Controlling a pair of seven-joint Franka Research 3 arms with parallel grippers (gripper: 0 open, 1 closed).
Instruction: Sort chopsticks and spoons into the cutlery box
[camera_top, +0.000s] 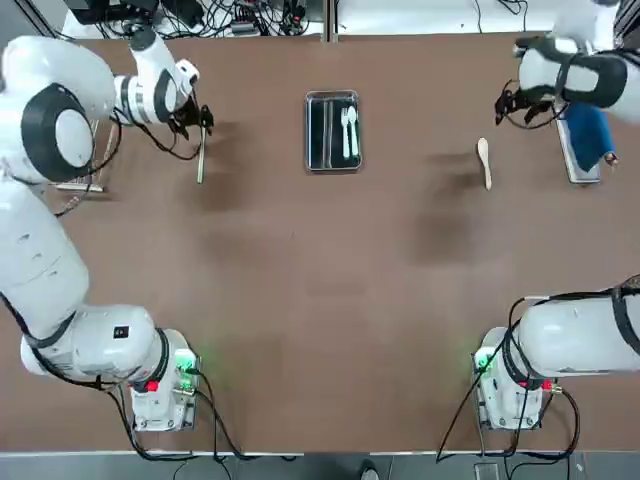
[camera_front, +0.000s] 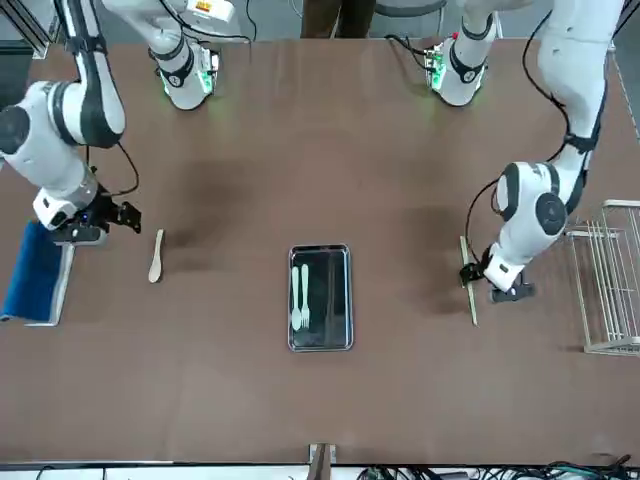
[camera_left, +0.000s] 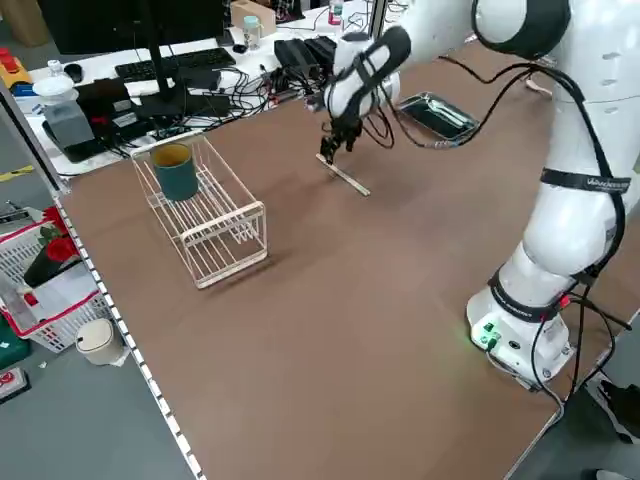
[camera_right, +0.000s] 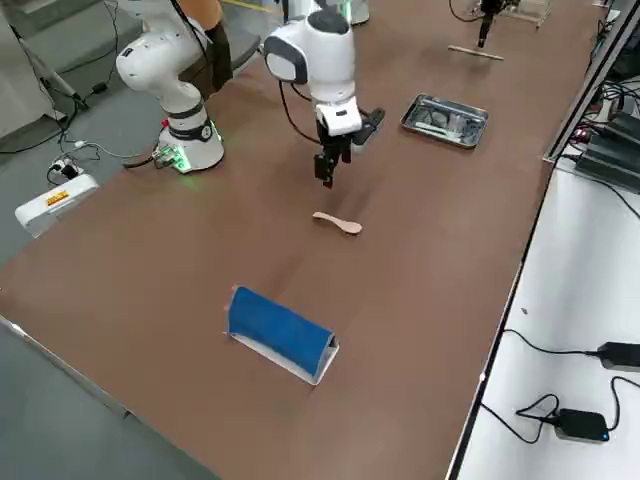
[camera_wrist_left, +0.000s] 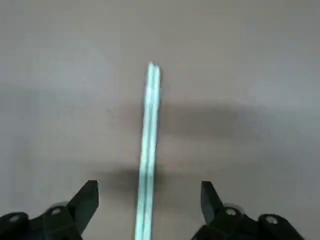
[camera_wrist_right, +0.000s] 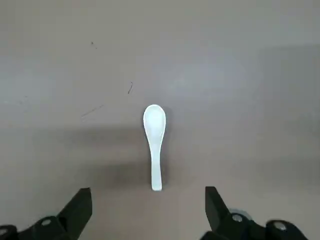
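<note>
With both arms poised over loose pieces, the step in hand looks like paired pick-ups; left tool (camera_top: 200, 118) hangs released above the chopsticks (camera_top: 200, 160), fingers (camera_wrist_left: 85, 200) spread either side of the stick on the worktop (camera_top: 300, 280); right tool (camera_top: 510, 105) hangs released near a lone spoon (camera_top: 485, 162), jaws wide, nothing held; cutlery box (camera_top: 333, 131) sits mid-worktop between them, a spoon and a fork (camera_top: 349, 133) already in one compartment; advice: lower straight, centre the stick between the pads, close across its width; take the spoon by its flat handle, not the bowl; chopsticks thin, straight, pale; spoons cream, smooth, oval-bowled; box shiny metal, dark inside; worktop matt brown
</note>
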